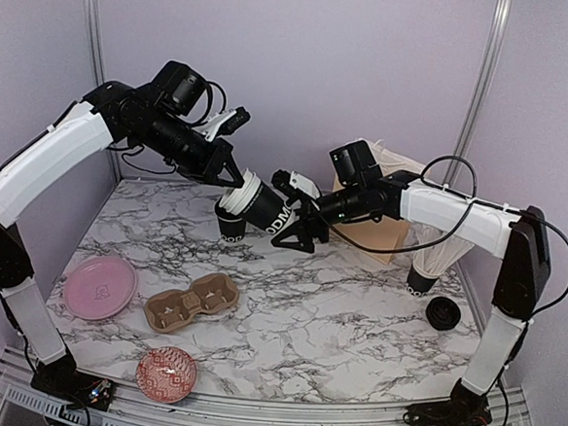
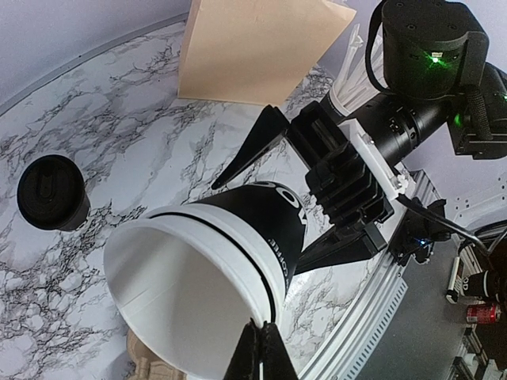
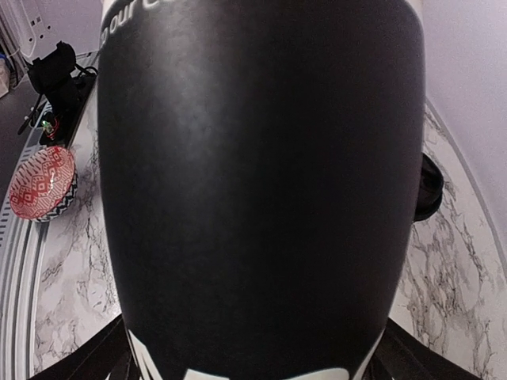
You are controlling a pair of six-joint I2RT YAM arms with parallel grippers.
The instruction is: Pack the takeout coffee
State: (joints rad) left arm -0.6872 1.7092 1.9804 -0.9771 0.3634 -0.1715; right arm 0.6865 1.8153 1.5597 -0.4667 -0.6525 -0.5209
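Across the marble worktop (image 1: 353, 345) both arms meet in mid-air near the back. Behind the right arm a tan paper bag (image 1: 372, 234) stands. Toward the front left lie a cardboard cup carrier (image 1: 192, 302), a pink plate (image 1: 100, 286) and a red patterned bowl (image 1: 166, 373).

Two nested black takeout cups hang tilted above the worktop. The left fingers (image 2: 257, 352) are pinched closed on the inner one's white rim, while the right fingers (image 2: 257, 146) stand spread wide on either side of the outer one's base. A third cup (image 1: 230, 229) sits on the worktop just below. By the right arm are a cup of straws (image 1: 423, 279) and a small black lid (image 1: 443, 312).
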